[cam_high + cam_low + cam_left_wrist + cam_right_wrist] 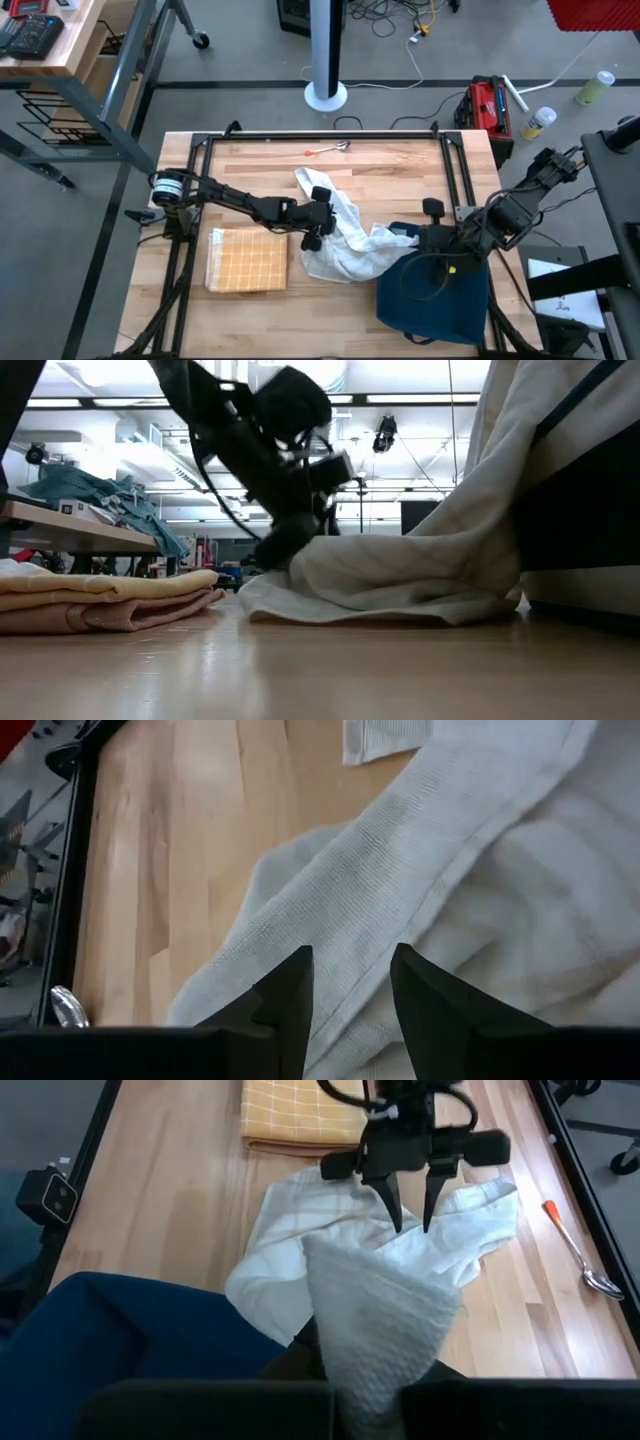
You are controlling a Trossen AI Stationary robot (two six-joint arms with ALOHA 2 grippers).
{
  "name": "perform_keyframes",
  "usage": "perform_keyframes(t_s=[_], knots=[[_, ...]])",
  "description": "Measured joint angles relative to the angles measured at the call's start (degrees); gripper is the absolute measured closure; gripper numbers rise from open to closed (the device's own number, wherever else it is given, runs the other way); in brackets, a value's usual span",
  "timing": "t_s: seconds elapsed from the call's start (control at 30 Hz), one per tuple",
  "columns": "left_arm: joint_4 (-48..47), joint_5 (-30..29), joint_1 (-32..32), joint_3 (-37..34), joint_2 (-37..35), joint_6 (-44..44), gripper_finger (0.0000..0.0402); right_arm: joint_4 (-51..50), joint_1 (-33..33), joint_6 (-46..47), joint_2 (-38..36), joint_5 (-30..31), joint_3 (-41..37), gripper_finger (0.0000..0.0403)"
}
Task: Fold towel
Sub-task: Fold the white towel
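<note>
White towel [345,240] lies crumpled near the middle of the desk [400,170], one strip of it trailing toward the far edge, the bulk bunched toward my right arm. In the low view it rests on the wood as a soft heap, rising steeply on the side where it is lifted.

My left gripper [318,215] is down at the towel's left edge, fingers [290,990] parted with a gap between them, tips poised over a ribbed hem of the cloth; nothing is pinched between them. The right wrist view shows the same: two dark fingertips spread, pointing down at the fabric.

My right gripper [428,238] is clenched on a corner of the white towel, which drapes up over it in the right wrist view.

A folded yellow checked towel [247,260] sits flat just left of the white one. A dark blue fabric bin stands under my right arm. A spoon [335,148] with an orange handle lies near the far edge.
</note>
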Motion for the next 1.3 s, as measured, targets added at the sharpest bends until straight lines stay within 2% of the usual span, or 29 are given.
perform_keyframes(t_s=[0.3, 0.5, 0.6, 0.7, 0.8, 0.87, 0.93, 0.97, 1.03, 1.3], knots=[[1.1, -1.7, 0.3, 1.6, 6.6, -1.7, 0.0277, 0.0, 0.0, 0.0, 0.0, 0.9, -0.4, 0.0403], [-0.9, -2.9, 0.2, 2.9, 6.0, -1.7, 0.0274, -0.1, 0.0, 0.0, 0.0, 0.9, -1.2, 0.0403], [-2.3, -4.3, 0.2, 3.5, 3.4, -1.7, 0.0304, -0.3, 0.0, 0.0, 0.0, 0.9, -1.5, 0.0403], [-2.6, -10.1, 0.2, 3.7, 1.6, -1.7, 0.0375, -0.3, 0.0, 0.0, 0.0, 0.9, -1.5, 0.0403], [-3.4, -14.8, 0.2, 3.7, 1.3, -1.9, 0.0391, -0.4, 0.0, 0.0, 0.0, 1.0, -1.5, 0.0403], [-3.3, -12.9, 0.3, 4.1, 1.0, -1.7, 0.0397, -0.3, 0.0, -0.1, 0.0, 1.0, -1.6, 0.0403], [-4.4, -4.8, 0.3, 4.2, 0.8, -1.1, 0.0400, -0.4, 0.0, -0.1, 0.0, 1.0, -1.7, 0.0403], [-5.4, -1.4, 0.2, 4.1, 0.9, -1.1, 0.0397, -0.3, 0.0, -0.1, 0.0, 1.0, -1.7, 0.0403], [-5.8, 1.0, 0.0, 4.0, 1.6, -2.1, 0.0385, -0.3, 0.0, -0.2, 0.0, 1.0, -1.7, 0.0403], [-4.9, -0.7, 0.5, 2.1, 1.7, -2.0, 0.0295, -0.4, 0.0, -0.4, 0.0, 1.0, -1.8, 0.0403]])
